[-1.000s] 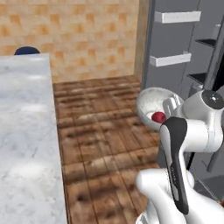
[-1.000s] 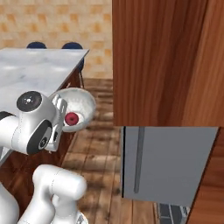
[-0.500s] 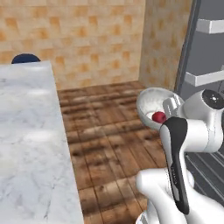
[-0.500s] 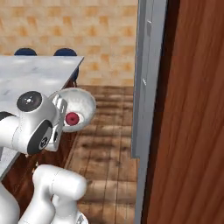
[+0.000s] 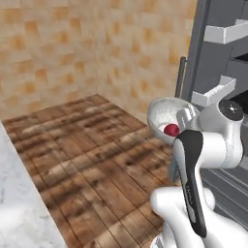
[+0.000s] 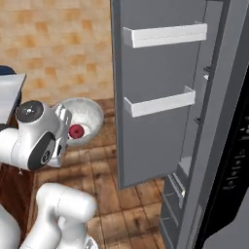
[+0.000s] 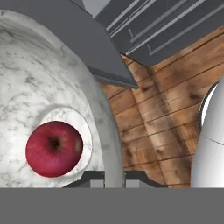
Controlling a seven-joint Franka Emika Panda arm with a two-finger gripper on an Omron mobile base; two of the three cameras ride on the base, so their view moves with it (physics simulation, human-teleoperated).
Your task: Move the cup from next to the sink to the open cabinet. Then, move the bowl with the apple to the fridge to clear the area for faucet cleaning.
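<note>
No legible text, label, brand, number or sign on any surface; faint pale marks on the tall dark grey fridge's [image 6: 228,160] right edge remain unreadable.

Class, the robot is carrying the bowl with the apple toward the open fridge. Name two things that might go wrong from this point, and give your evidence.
1. The apple lies loose in the bowl; a tilt could roll it out onto the wooden floor.
2. The gripper is shut on the bowl's rim alone, so the bowl might slip or swing.
3. The fridge door stands near the bowl's path; the bowl may clip it.
</note>
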